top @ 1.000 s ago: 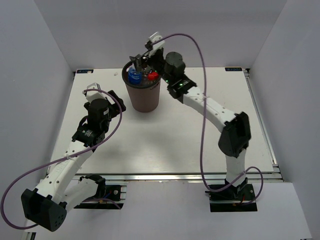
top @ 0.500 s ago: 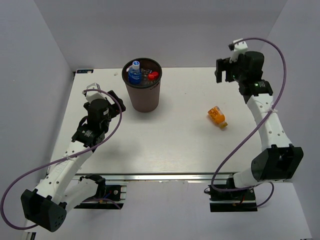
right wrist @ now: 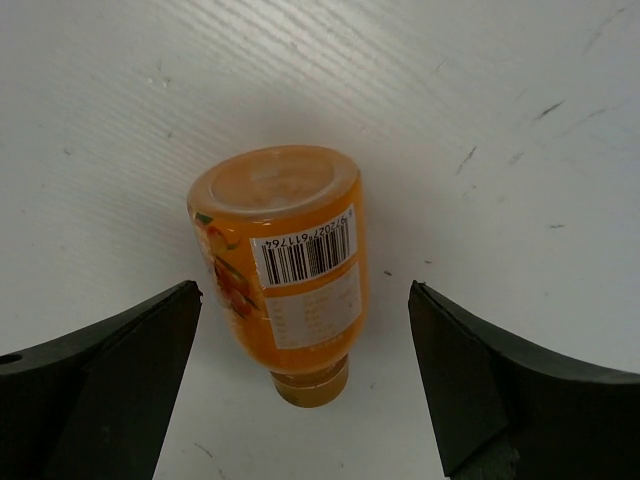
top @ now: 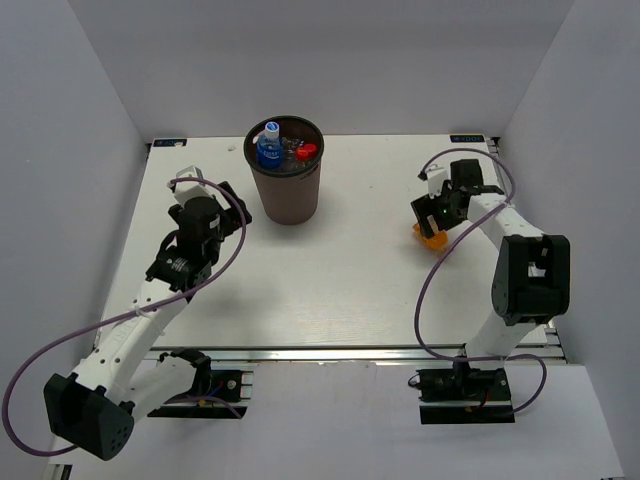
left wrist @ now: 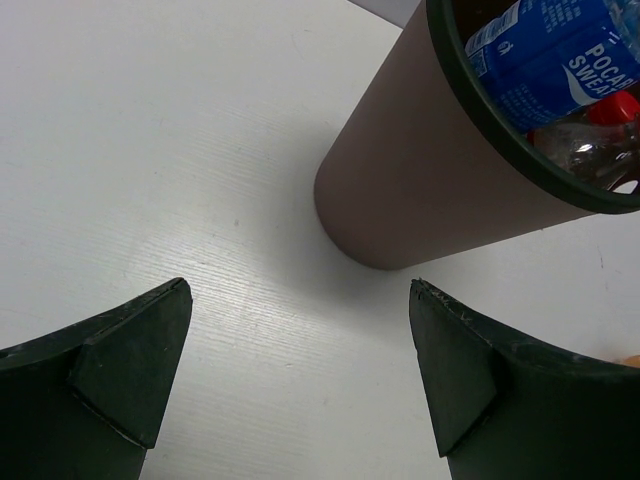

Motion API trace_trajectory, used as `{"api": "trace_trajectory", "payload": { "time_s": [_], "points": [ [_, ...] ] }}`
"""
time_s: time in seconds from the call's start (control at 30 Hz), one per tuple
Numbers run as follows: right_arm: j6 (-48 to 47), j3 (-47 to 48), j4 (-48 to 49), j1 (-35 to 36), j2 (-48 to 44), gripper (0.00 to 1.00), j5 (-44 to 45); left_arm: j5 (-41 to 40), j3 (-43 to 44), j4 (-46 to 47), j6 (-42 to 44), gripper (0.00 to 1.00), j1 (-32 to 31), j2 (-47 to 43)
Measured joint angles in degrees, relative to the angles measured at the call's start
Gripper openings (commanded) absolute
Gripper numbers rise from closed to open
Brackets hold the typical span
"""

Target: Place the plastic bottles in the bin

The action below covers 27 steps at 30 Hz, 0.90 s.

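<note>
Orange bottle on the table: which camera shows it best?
Right wrist: the orange bottle lies whole on its side between open jaws. Top external shows just a sliver under the right gripper; left wrist, nothing clear.

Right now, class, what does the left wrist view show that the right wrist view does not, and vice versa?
Only the left wrist view shows the bin with a blue-labelled bottle and a red cap inside. Only the right wrist view shows the orange bottle lying on its side, barcode up. Both show the white table and open jaws: the left gripper, the right gripper.
</note>
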Motion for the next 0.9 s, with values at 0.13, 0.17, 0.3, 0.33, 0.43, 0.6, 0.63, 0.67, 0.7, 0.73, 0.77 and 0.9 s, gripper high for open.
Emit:
{"api": "trace_trajectory", "payload": {
  "time_s": [0.13,0.17,0.3,0.33,0.43,0.6,0.63,0.67,0.7,0.73,0.77,0.9],
  "points": [
    [-0.7,-1.8,0.2,0.0,2.4,0.82,0.6,0.0,0.0,-0.4,0.1,0.98,0.0,0.3],
    [-0.8,-1.8,0.5,0.0,3.1,0.76,0.5,0.0,0.0,-0.4,0.1,0.98,0.0,0.3],
    [-1.2,-1.5,1.4,0.0,4.9,0.61,-0.9,0.0,0.0,-0.4,0.1,0.98,0.0,1.0],
    [-1.0,-1.3,1.4,0.0,4.9,0.55,-1.6,0.0,0.0,-0.5,0.1,0.98,0.0,1.2],
    [-0.8,-0.4,1.2,0.0,4.9,0.4,-4.6,0.0,0.0,-0.7,0.1,0.98,0.0,1.4],
    [0.6,4.7,-0.4,2.0,3.0,0.36,-9.5,0.0,0.0,-0.7,0.1,0.98,0.0,1.4],
    [1.0,6.9,-0.9,3.2,2.2,0.36,-10.1,0.0,0.1,-0.7,0.1,0.98,0.0,1.4],
    [1.3,9.5,-1.6,4.8,1.7,0.36,-10.3,0.0,0.1,-0.7,0.1,0.98,0.0,1.4],
    [1.6,13.0,-1.6,7.3,1.2,0.36,-10.1,0.0,0.1,-0.7,0.1,0.98,0.0,1.4],
    [1.9,15.9,-1.6,9.6,0.9,0.36,-9.6,0.0,0.1,-0.7,0.1,0.98,0.0,1.4],
    [2.6,19.3,-1.6,12.3,0.8,0.36,-8.9,0.0,0.1,-0.8,0.1,0.98,0.0,1.4],
    [7.5,31.9,2.5,22.3,1.2,0.3,-8.5,-0.2,0.1,-0.8,0.1,0.98,0.0,1.3]
  ]
}}
